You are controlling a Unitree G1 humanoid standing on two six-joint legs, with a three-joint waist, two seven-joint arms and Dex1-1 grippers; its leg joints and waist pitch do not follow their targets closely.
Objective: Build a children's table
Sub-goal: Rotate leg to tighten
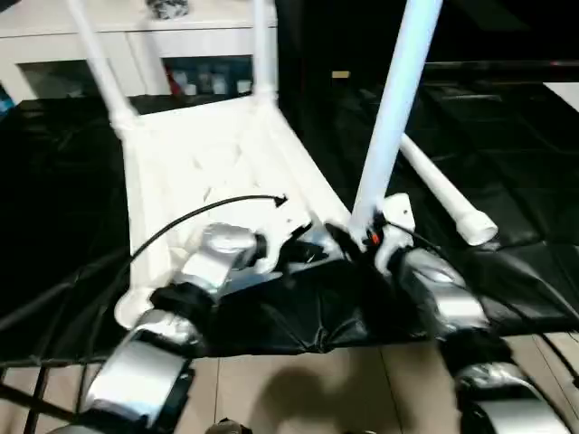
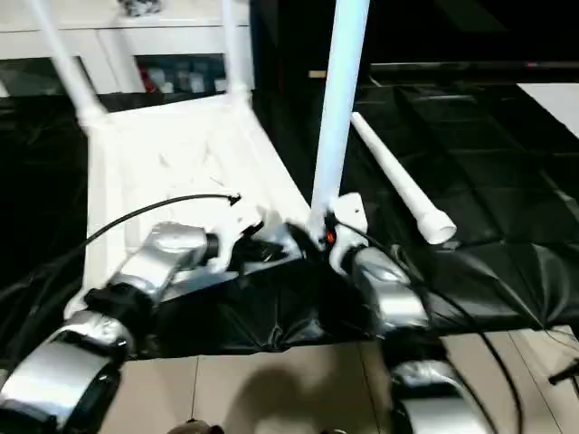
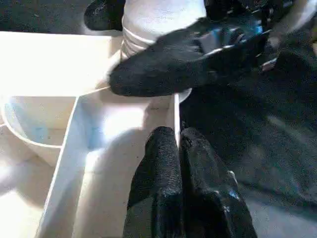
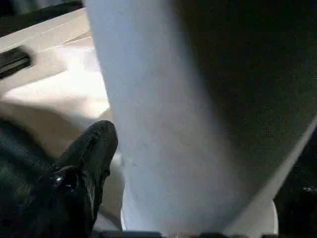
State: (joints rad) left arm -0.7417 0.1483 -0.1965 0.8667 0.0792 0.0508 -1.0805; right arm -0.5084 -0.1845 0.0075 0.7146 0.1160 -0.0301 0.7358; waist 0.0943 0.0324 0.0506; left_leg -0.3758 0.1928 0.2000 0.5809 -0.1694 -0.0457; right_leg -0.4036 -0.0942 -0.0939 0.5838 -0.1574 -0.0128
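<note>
Leg (image 1: 395, 108) stands between right gripper's (image 1: 360, 237) fingers.

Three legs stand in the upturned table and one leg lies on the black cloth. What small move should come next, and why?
Probably close the right gripper on the upright white tubular leg, since the leg stands between its open fingers.

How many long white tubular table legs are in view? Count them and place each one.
4. Two stand in the far corner sockets of the upturned white plastic tabletop: far-left leg, far-right leg. A third leg stands at the near-right corner. The fourth leg lies on the black sheet.
</note>
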